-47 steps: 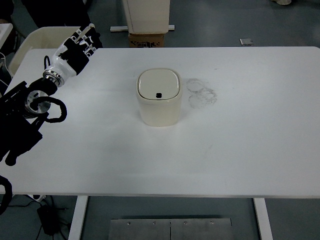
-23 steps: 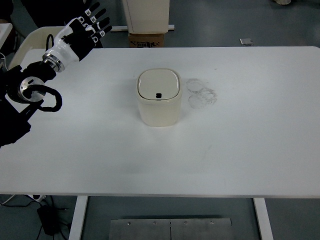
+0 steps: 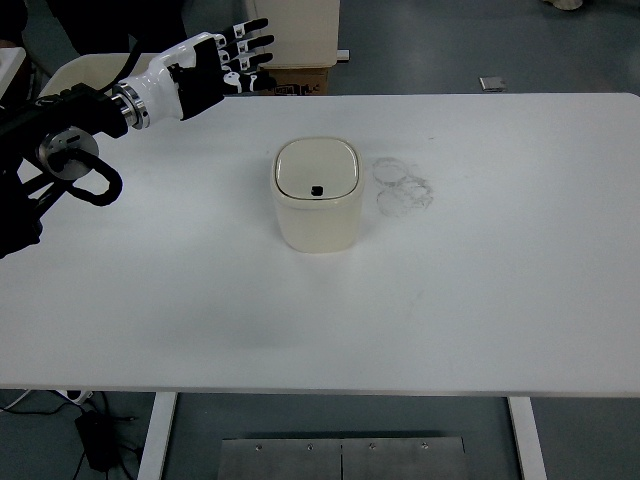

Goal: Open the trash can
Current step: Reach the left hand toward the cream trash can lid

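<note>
Left hand [image 3: 225, 60] is up at the far left edge of the bench [image 3: 500, 300], fingers spread out and pointing right, nothing in it. It's well apart from the trash can [image 3: 318, 195], which sits roughly mid-bench, a bit toward the far side, lid shut. Looks like a cream push-top bin with a small dark button or latch [image 3: 317, 190] near the front edge of the lid. No sign of the right hand.

So I'd say the actual opening hasn't started, it's just the approach. Stuff that could go sideways from here: the can looks light and nothing's holding it, so if the fingers come in from the side instead of from above, it'll probably just slide or tip rather than pop open. Also that button is a small target for spread fingers, so pressing the lid panel off-centre might do nothing. There are some faint ring marks [image 3: 403, 188] just right of the can, harmless, just stains as far as I can tell.
</note>
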Controlling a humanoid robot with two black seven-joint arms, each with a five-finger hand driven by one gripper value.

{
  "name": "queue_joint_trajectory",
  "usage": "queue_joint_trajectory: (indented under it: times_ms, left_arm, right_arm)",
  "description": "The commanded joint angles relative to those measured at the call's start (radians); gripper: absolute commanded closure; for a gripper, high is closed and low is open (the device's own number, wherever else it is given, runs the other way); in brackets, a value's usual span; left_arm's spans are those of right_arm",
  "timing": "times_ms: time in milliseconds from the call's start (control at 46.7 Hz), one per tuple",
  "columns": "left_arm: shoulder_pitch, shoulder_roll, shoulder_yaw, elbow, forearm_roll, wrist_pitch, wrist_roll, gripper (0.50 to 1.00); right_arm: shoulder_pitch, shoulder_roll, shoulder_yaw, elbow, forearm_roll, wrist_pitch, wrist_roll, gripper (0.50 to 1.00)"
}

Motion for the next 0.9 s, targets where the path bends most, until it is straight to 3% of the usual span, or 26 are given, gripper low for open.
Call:
queue_joint_trajectory:
  times_ms: [0, 343, 878]
  left_arm:
    - [-0.019, 0.016, 0.024, -0.030, 0.022, -0.008, -0.001, 0.500]
    - [-0.128, 0.059, 0.142, -0.136, 0.206, -0.080, 0.102, 0.500]
    - [-0.220, 0.073, 0.216, -0.268, 0.452, -0.105, 0.104, 0.500]
  right_arm:
    - [0.000, 0.000, 0.000, 0.000, 0.000, 0.000, 0.000, 0.507]
    - [0.000, 0.000, 0.000, 0.000, 0.000, 0.000, 0.000, 0.507]
    - [0.000, 0.000, 0.000, 0.000, 0.000, 0.000, 0.000, 0.507]
